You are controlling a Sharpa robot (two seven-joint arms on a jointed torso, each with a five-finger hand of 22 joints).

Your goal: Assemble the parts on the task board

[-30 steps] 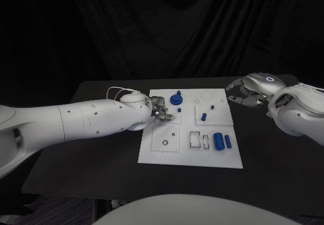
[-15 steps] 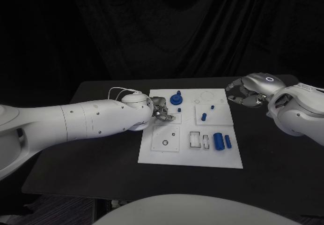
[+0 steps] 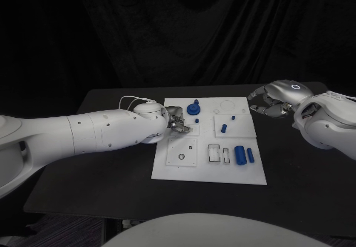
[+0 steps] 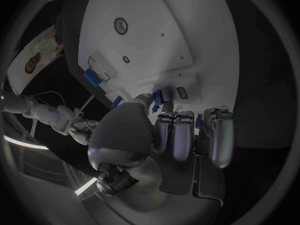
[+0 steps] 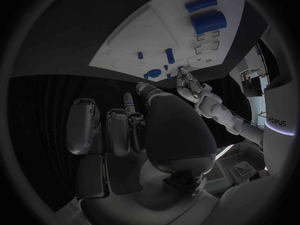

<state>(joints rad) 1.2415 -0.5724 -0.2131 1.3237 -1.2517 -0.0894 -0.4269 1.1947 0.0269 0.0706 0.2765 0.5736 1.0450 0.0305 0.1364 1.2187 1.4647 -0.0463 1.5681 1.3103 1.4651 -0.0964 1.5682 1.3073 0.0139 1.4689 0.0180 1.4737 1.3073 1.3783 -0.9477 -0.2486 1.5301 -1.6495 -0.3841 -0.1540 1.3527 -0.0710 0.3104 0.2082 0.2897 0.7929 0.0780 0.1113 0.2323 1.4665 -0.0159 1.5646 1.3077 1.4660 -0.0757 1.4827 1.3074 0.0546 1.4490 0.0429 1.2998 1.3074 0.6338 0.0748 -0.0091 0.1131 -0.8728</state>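
Nothing has shifted since a second ago: both hands sit where they were.

Nearest me on the task board (image 3: 209, 174), a large blue cylinder (image 3: 239, 153) and slimmer blue peg (image 3: 251, 155) lie right. My left hand (image 3: 176, 124) rests fingers-down by a small blue part (image 3: 196, 121), clamped or not I cannot tell. Farthest, my right hand (image 3: 270, 105) hovers off the board's far right corner, fingers curled on nothing.

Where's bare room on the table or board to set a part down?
Bare table lies in front of the board and under the left arm, and right of the board below the right robot hand. The board's near strip is bare too. It is crowded near the left robot hand by the blue gear.
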